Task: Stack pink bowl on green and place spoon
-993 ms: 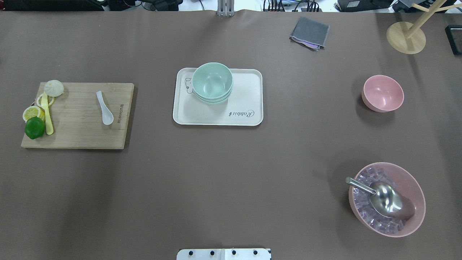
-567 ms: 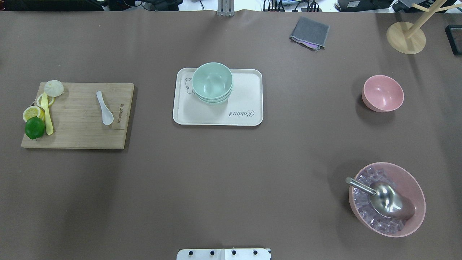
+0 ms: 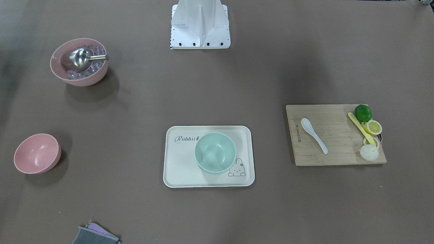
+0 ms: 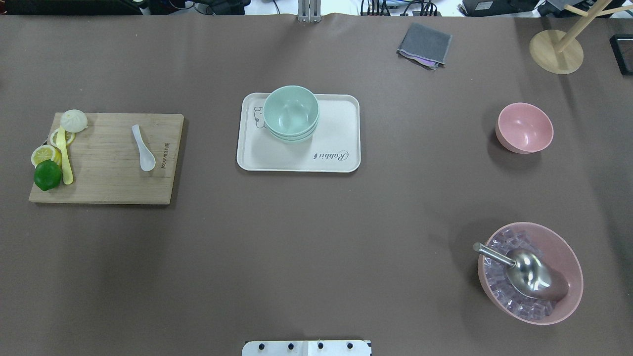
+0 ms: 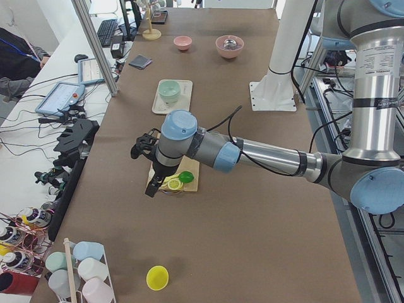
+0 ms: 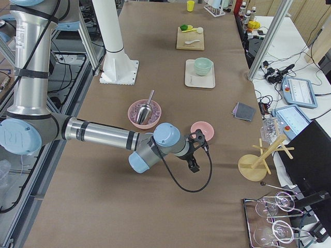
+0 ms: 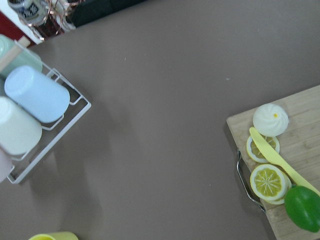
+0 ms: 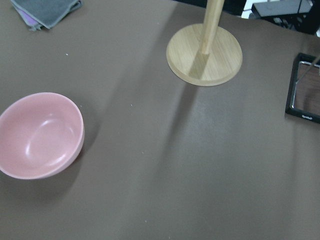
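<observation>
In the front view the pink bowl (image 3: 37, 153) stands mouth up on the bench, well apart from the green bowl (image 3: 215, 152), and it is probably light, stiff and smooth, best taken at the rim; overhead, the spoon (image 4: 143, 147) lies with its handle away from the robot; from the side views I cannot tell if the left end effector (image 5: 151, 188) or the right end effector (image 6: 193, 166) is apart.

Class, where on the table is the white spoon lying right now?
In the overhead view the white spoon lies on the wooden cutting board at the left, between the lemon slices and the tray.
</observation>
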`<action>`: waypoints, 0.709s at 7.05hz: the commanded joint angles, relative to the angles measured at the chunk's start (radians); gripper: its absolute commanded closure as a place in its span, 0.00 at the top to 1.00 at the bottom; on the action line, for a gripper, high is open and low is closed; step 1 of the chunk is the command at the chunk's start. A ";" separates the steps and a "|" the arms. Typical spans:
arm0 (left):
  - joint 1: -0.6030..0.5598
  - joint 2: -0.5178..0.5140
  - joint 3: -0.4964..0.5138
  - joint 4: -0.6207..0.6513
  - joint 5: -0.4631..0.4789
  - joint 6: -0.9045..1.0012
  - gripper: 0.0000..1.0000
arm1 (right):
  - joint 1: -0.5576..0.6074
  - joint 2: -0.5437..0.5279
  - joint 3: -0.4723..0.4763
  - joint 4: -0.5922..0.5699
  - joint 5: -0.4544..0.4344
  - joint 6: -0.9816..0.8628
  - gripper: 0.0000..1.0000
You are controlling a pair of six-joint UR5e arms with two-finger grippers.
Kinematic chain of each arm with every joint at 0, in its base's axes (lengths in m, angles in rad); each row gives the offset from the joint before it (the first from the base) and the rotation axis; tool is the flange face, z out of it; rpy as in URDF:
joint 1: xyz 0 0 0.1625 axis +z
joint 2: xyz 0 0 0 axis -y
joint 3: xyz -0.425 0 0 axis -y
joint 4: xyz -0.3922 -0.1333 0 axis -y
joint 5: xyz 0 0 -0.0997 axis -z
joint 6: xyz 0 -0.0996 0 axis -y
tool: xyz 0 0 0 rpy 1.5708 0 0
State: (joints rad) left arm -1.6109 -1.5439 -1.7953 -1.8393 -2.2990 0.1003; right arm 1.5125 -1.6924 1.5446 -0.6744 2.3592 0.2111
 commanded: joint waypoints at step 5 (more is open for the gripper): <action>0.003 0.021 0.025 -0.121 -0.097 0.006 0.99 | -0.305 0.205 -0.185 0.018 -0.076 0.249 1.00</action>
State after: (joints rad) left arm -1.6079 -1.5352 -1.7700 -1.9405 -2.3947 0.1080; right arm 1.2836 -1.5524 1.4322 -0.6622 2.3307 0.3243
